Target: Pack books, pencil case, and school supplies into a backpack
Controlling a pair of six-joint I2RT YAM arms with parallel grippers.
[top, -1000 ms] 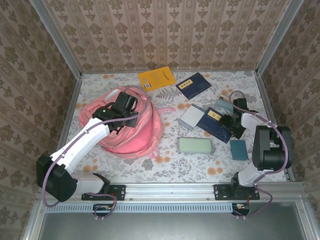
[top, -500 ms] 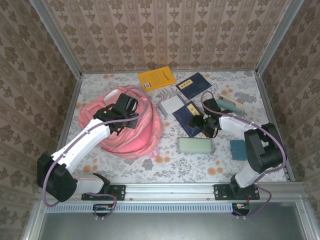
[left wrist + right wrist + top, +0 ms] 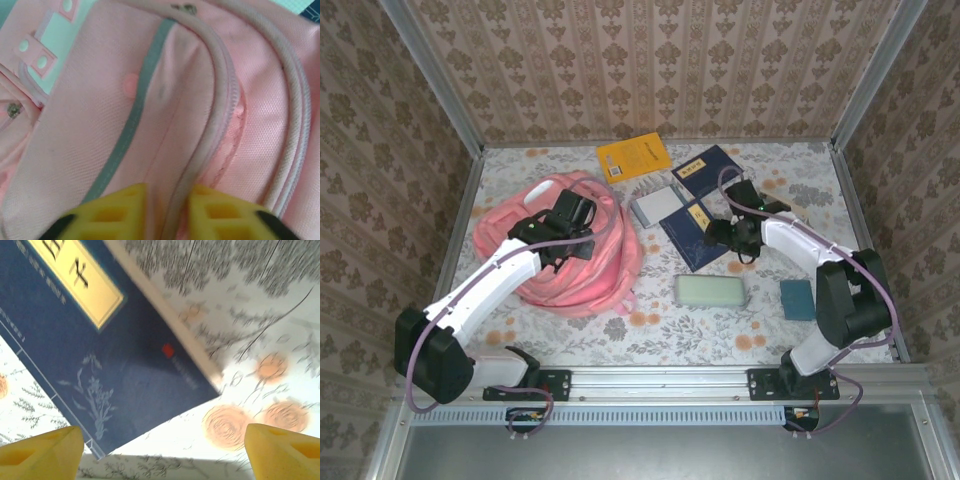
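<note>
The pink backpack (image 3: 555, 262) lies on the left of the table. My left gripper (image 3: 564, 226) rests on its top; in the left wrist view its yellow fingers (image 3: 116, 210) stand a little apart, with the bag's pale piped edge (image 3: 220, 100) running between them. My right gripper (image 3: 719, 236) hangs wide open over the near corner of the navy book with the gold label (image 3: 690, 230) (image 3: 100, 350), holding nothing. The whitish-grey pad (image 3: 655, 206) lies just left of that book. The mint pencil case (image 3: 711, 291) is in front. A yellow-orange book (image 3: 633, 157) and another navy book (image 3: 708, 168) lie at the back.
A teal rectangular piece (image 3: 798, 299) lies near my right arm's base. Wallpapered walls close in the flowered table (image 3: 670, 330) on three sides, and a metal rail runs along the near edge.
My right arm has swept left, pushing the gold-label navy book and the grey pad towards the backpack. The left gripper's fingers have parted on the bag.
</note>
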